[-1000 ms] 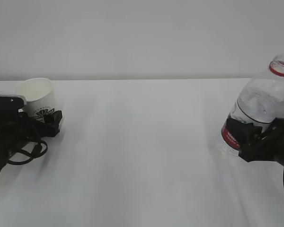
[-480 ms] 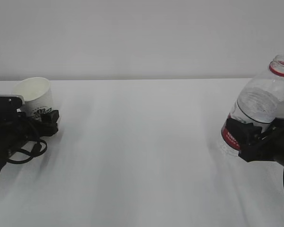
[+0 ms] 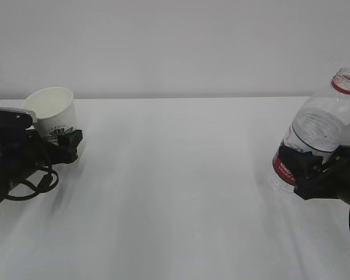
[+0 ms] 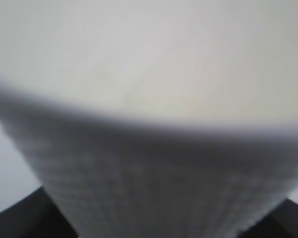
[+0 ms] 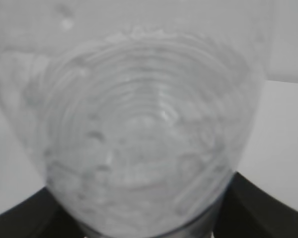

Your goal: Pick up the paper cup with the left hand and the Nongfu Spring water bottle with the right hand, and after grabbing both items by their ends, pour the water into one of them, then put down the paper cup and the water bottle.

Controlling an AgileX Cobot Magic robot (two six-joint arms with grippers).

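White tabletop (image 3: 175,192) runs bare from edge to edge in the exterior view, meeting a plain pale wall (image 3: 175,46) along a straight line behind; on it I count one cup, one bottle and two grippers. The cup (image 3: 51,114) sits at far left, tilted with its mouth leaning toward the camera, its printed lower half gripped by the left gripper (image 3: 58,139), whose black fingers clasp it on both sides. The bottle (image 3: 321,131) stands at far right, uncapped, leaning slightly right, with a red neck ring and red label; the right gripper (image 3: 306,169) clasps its lower body at the label. Water (image 3: 318,125) shows as a ripple line in the bottle's upper body. In the left wrist view, one blurred cup (image 4: 154,163) fills the frame, its pale inside above and textured wall below, with dark fingertips (image 4: 25,218) at the bottom corners against it. In the right wrist view, one ribbed clear bottle (image 5: 149,129) fills the frame, dark fingers (image 5: 268,208) hugging it low on both sides, white tabletop (image 5: 288,129) beyond.
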